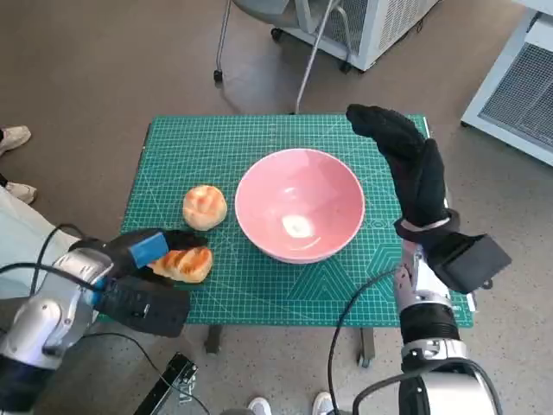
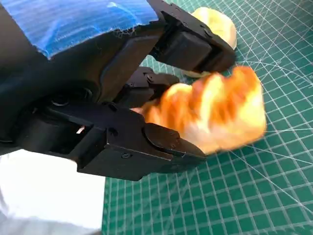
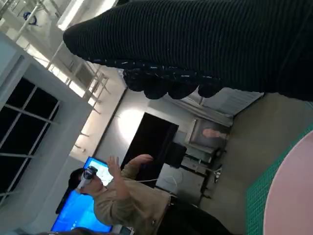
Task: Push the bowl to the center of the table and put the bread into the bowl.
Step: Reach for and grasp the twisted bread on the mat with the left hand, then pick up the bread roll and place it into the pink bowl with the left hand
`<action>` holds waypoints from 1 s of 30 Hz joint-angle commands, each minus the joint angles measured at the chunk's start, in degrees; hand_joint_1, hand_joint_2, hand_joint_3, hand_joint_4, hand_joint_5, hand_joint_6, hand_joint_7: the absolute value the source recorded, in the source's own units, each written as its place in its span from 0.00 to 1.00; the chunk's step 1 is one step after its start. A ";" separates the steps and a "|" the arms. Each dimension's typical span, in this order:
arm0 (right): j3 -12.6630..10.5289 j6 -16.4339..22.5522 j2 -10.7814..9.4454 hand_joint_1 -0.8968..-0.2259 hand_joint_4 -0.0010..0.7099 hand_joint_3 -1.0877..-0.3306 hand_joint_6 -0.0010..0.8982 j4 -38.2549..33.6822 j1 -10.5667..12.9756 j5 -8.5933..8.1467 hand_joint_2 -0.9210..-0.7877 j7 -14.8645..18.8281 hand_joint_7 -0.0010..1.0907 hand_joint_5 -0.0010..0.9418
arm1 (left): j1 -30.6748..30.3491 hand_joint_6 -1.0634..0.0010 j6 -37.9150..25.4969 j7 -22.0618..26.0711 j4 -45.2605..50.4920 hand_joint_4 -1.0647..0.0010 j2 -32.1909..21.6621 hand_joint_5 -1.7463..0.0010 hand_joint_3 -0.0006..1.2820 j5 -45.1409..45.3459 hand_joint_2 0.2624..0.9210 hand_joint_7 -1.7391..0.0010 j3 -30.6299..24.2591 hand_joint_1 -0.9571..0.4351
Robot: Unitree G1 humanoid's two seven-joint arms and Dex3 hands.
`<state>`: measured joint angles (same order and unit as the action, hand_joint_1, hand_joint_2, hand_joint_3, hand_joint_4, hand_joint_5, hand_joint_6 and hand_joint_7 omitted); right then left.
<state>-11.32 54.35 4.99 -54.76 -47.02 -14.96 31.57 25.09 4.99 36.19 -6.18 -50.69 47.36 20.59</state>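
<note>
The pink bowl (image 1: 299,204) sits about mid-table on the green cutting mat (image 1: 259,298). The left hand (image 1: 143,255) grips 1 ridged bread roll (image 1: 184,264) between its black fingers (image 2: 166,147), just beside the bowl's near-left rim; the roll's long axis runs toward the bowl. A 2nd, round bun (image 1: 205,207) lies left of the bowl. The gloved right hand (image 1: 406,160) hovers right of the bowl, fingers extended, holding nothing. No brand or writing is readable.
</note>
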 commanded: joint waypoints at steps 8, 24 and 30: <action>0.07 -0.92 -0.55 0.47 0.50 0.40 0.04 0.43 1.84 -0.68 0.00 -0.16 0.79 0.02 | 1.30 0.43 5.57 -5.76 -7.73 0.41 0.50 0.30 0.08 0.14 1.00 0.32 0.65 0.69; 0.08 -0.94 -0.68 0.46 0.51 0.39 0.03 0.02 2.34 -0.87 0.00 0.32 0.79 0.02 | 3.35 0.40 1.81 -0.30 0.21 0.39 -1.48 0.30 0.06 -9.70 1.00 0.34 -9.17 0.69; 0.11 -1.26 -0.68 0.44 0.51 0.40 0.03 0.54 2.55 -1.08 0.00 0.55 0.79 0.02 | 4.29 0.39 -1.63 2.52 7.04 0.38 -1.65 0.27 0.06 -14.13 1.00 0.38 -14.12 0.69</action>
<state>-11.21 53.96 4.49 -54.11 -46.09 -15.63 31.63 28.14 4.57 37.40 -2.38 -51.45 35.60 8.86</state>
